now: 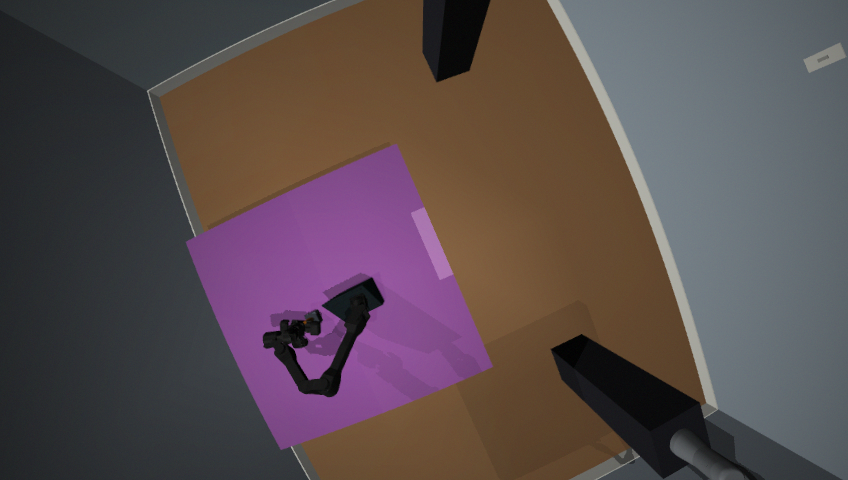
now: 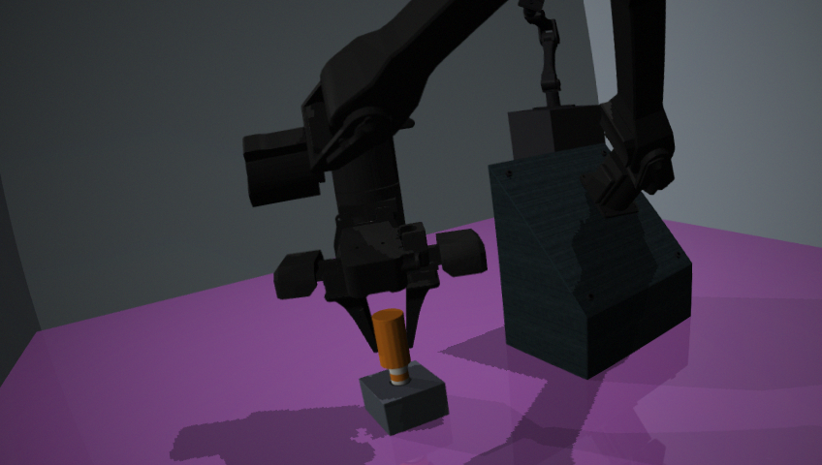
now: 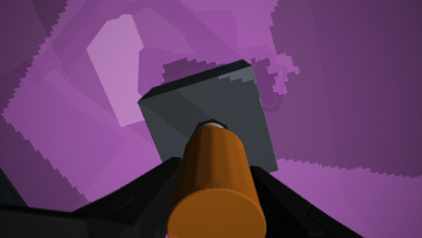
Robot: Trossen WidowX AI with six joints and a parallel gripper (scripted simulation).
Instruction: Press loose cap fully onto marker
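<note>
My gripper (image 2: 393, 349) is shut on the orange cap (image 2: 392, 339) (image 3: 213, 164), one finger on each side of it. The cap is over the upper part of the marker (image 2: 397, 372), which stands in the grey holder block (image 2: 406, 403) (image 3: 233, 104). Below the cap's rim a short piece of the marker shows, white with an orange band, just above the block. The marker's tip is hidden inside the cap. In the wrist view the cap hides nearly all of the marker. In the top view these things are small and dark.
The arm's dark wedge-shaped base (image 1: 351, 300) (image 2: 542, 270) stands on the purple table (image 1: 333, 220) (image 2: 143, 345), close to the holder block. Black pedestals (image 1: 630, 386) (image 1: 449, 41) stand away from the table.
</note>
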